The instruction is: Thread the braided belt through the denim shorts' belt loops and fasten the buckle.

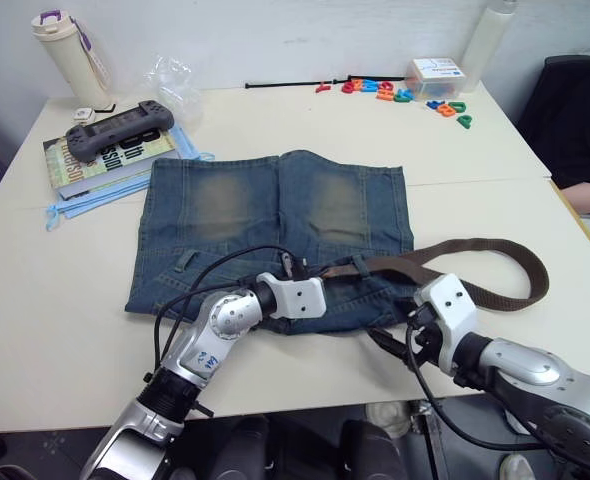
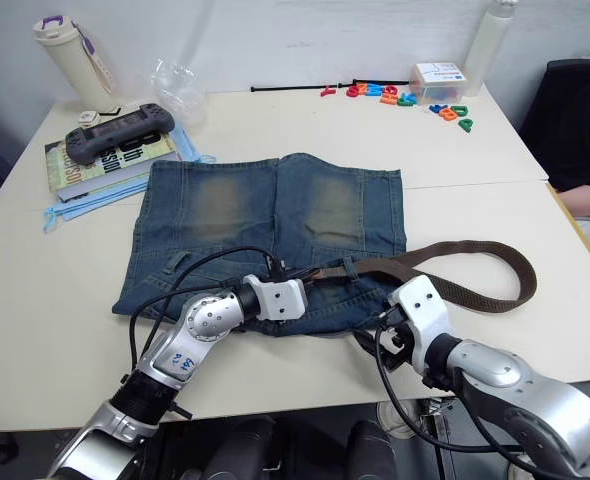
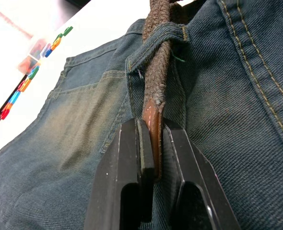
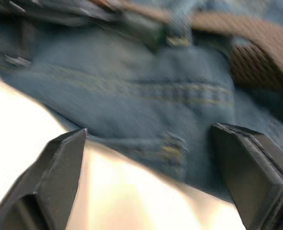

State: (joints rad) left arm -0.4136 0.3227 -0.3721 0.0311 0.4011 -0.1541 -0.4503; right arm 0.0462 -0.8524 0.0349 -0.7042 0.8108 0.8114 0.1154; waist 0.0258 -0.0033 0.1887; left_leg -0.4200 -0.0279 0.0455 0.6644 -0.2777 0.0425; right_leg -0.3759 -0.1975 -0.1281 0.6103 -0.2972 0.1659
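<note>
— Where is the braided belt seen?
— It is laid across the waistband of the denim shorts, which are spread flat on the surface with the waistband toward the robot. The strap has been passed under one of the belt loops, and the rest is curved out in a loop on the surface to the right of the shorts.

— What is held by the left claw?
— The tan leather tip of the belt is pinched between its two fingers, which are closed tight on it just past the loop.

— And the right claw?
— It is spread wide and nothing is gripped; it is poised near the shorts' waistband edge, by the belt.

— What lies farther off?
— A game controller is rested on a book at the far left, beside a bottle; coloured letters are scattered at the far edge.
</note>
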